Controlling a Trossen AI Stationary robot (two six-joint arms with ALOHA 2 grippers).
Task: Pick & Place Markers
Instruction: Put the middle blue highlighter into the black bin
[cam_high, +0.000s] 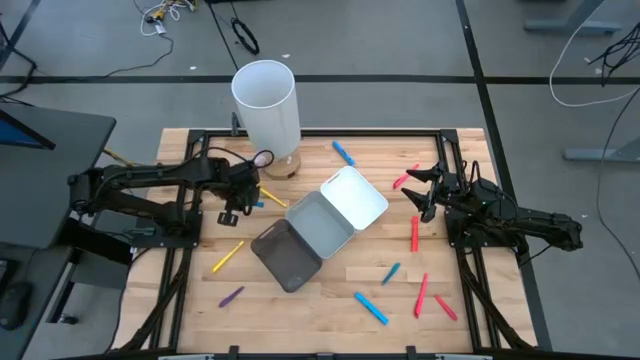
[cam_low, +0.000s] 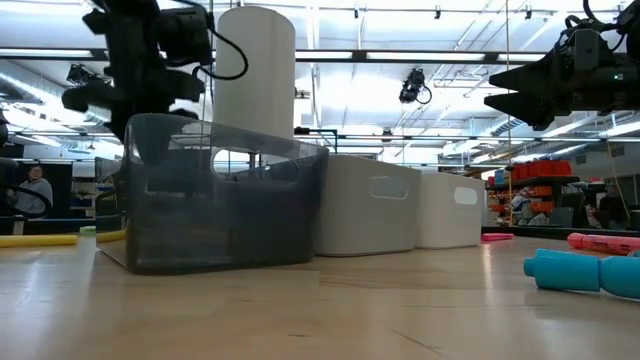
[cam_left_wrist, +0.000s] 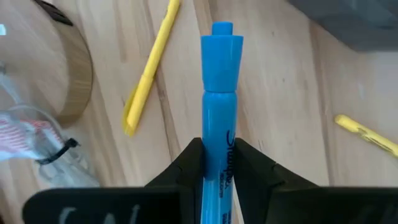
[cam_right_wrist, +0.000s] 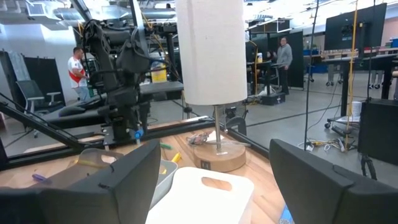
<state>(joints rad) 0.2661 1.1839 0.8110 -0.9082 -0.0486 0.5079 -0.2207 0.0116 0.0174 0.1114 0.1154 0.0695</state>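
Blue marker pinched upright in left gripper, near white cylinder. Carry level over, probably, dark tray; lower before letting go. Right gripper spread wide, idle above red markers.

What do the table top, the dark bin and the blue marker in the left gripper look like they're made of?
Table top: pale wood, matte, with visible plank seams and grain. Dark bin: probably translucent smoky plastic, since shapes behind it show through its walls. Blue marker, pinched in the left gripper: likely smooth, slightly glossy plastic with printed lettering on the barrel.
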